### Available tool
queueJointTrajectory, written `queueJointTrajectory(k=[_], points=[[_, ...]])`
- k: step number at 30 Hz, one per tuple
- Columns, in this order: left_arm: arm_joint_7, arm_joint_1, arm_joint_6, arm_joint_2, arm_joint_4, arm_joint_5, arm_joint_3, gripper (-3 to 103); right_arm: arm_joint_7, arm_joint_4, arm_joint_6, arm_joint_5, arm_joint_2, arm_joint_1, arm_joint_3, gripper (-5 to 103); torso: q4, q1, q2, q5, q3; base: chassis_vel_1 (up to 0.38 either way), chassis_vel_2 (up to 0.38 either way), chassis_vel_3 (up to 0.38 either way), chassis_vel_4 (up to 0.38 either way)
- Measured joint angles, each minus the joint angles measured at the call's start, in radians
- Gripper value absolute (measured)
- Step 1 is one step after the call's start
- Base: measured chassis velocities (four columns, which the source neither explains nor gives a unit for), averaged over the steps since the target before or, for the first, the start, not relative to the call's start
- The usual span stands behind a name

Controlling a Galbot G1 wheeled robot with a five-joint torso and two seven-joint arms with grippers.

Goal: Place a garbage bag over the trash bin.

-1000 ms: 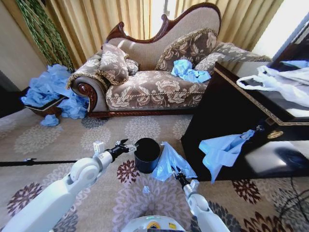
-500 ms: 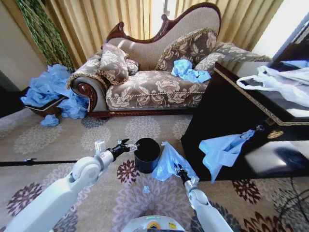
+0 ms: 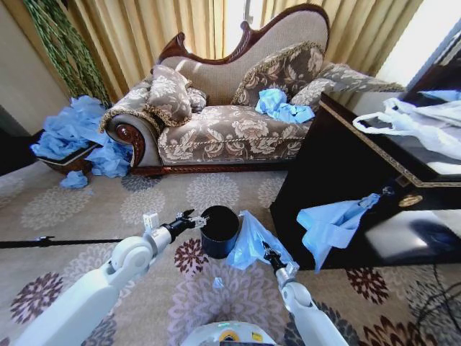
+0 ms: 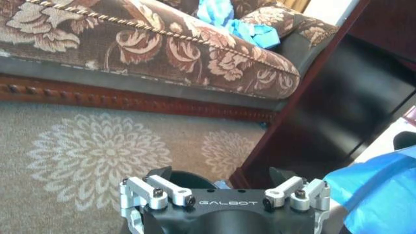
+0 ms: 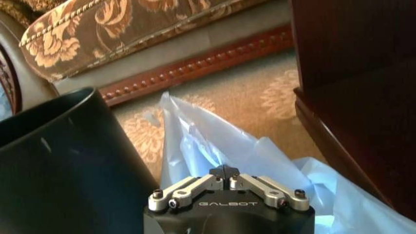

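- Blue plastic garbage bag [image 3: 250,241] lies crumpled on carpet, touching black trash bin [image 3: 220,231].
- R gripper [image 3: 269,254] pinched onto bag.
- L gripper [image 3: 191,218] spread wide beside bin rim.

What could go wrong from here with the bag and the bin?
The right gripper is shut on a small pinch of the garbage bag, so the thin plastic could slip out or tear when lifted. The bag lies crumpled on the carpet against the trash bin, its mouth not visibly open, so it may not spread over the rim. The open left gripper sits right at the bin's rim and could tip the bin.
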Motion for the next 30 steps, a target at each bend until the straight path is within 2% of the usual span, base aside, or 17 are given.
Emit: queueJointTrajectory(k=[9,16,18,20,21,22,25,27,28,30], points=[[0.0,0.021,-0.004,-0.017,-0.011,0.009,-0.006,100,0.077,0.198,-0.011,0.049,-0.038,-0.053,0.006,0,-0.0001,0.0,0.0,0.0,0.0,0.0,0.0,0.0,0.0],[-0.006,0.011,0.011,-0.009,-0.026,0.027,0.0,100,0.096,0.294,-0.026,0.03,-0.074,-0.113,0.036,0,0.0,0.0,0.0,0.0001,0.0,0.0,0.0,0.0,0.0],[-0.013,-0.023,0.035,0.003,-0.031,0.017,0.023,100,0.094,0.315,-0.026,0.021,-0.081,-0.145,0.049,-3,0.0001,0.0,0.0,-0.0001,0.0,0.0,0.0,0.0,0.0],[-0.032,-0.08,0.057,0.008,-0.033,-0.041,0.057,100,0.08,0.326,-0.025,0.013,-0.082,-0.177,0.057,-1,-0.0008,0.0,0.0,0.0001,0.0,0.0,0.0,0.0,0.0],[-0.032,-0.08,0.057,0.008,-0.033,-0.041,0.057,100,0.08,0.326,-0.025,0.013,-0.082,-0.177,0.057,-1,-0.0008,0.0,0.0,0.0001,0.0,0.0,0.0,0.0,0.0],[-0.045,-0.117,0.065,0.0,-0.025,-0.071,0.082,100,0.063,0.326,-0.025,0.007,-0.078,-0.195,0.062,2,0.0004,0.0,0.0,0.0003,0.0,0.0,0.0,0.0,0.0],[-0.056,-0.181,0.075,-0.017,0.001,-0.094,0.127,100,0.045,0.326,-0.022,-0.004,-0.07,-0.212,0.07,4,0.0,0.0,0.0,0.0001,0.0,0.0,0.0,0.0,0.0],[-0.088,-0.259,0.081,-0.048,0.046,-0.106,0.207,100,0.03,0.306,-0.015,-0.025,-0.055,-0.227,0.078,10,-0.0006,0.0,0.0,0.0,0.0,0.0,0.0,0.0,0.0],[-0.088,-0.259,0.081,-0.048,0.046,-0.106,0.207,100,0.03,0.306,-0.015,-0.025,-0.055,-0.227,0.078,10,-0.0006,0.0,0.0,0.0,0.0,0.0,0.0,0.0,0.0],[-0.106,-0.295,0.081,-0.068,0.075,-0.111,0.237,100,0.015,0.265,-0.011,-0.044,-0.043,-0.218,0.084,19,-0.0004,0.0,0.0,0.0001,0.0,0.0,0.0,0.0,0.0]])
